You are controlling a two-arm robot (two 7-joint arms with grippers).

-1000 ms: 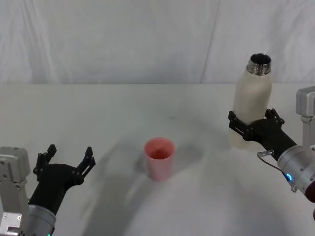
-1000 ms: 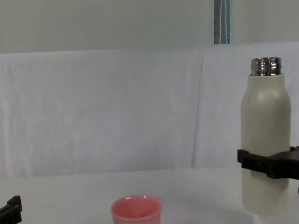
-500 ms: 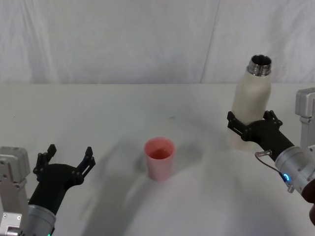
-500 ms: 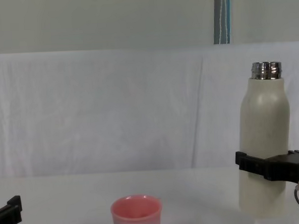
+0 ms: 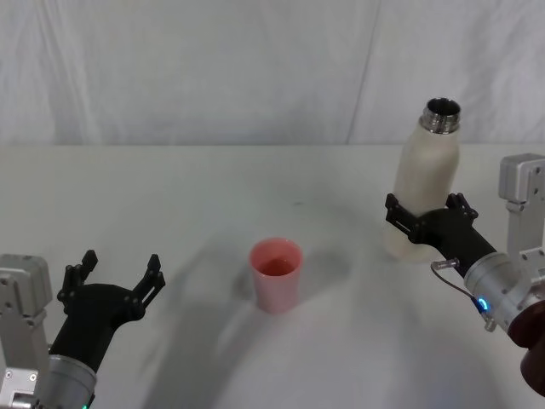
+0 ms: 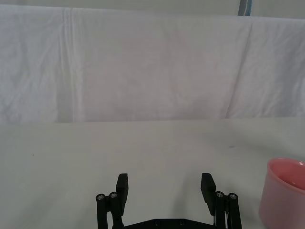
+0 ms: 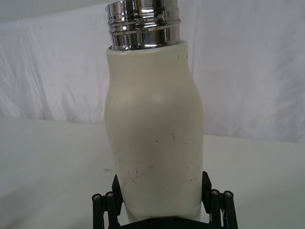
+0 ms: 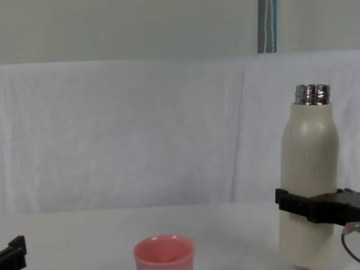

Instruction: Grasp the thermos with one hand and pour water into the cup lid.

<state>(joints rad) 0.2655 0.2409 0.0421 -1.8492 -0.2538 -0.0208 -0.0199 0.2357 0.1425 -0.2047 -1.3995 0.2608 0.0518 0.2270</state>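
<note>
The thermos [image 7: 155, 129] has a matte cream-white body with little dark scuffs and scratches low down, and its threaded neck is shiny polished steel. The cup lid [image 5: 276, 274] looks like smooth pink plastic, slightly satin. The right gripper [image 5: 423, 223] clamped round the bottle is matte black plastic with small metal screws, same as the left gripper [image 5: 115, 279]. The table [image 5: 170, 196] is plain matte white, and the backdrop [image 5: 213, 68] is wrinkled white cloth

Both grippers are matte black, the left gripper [image 5: 117, 271] and the right gripper [image 5: 423, 213] alike, each with slim fingers [image 6: 122, 185] hinged on paired linkage bars fixed by small silver screws. Behind each sits a silver-grey cylindrical wrist and a pale grey boxy housing. A thin looped cable [image 5: 446, 266] hangs off the right wrist (beside a small blue-green light).
</note>
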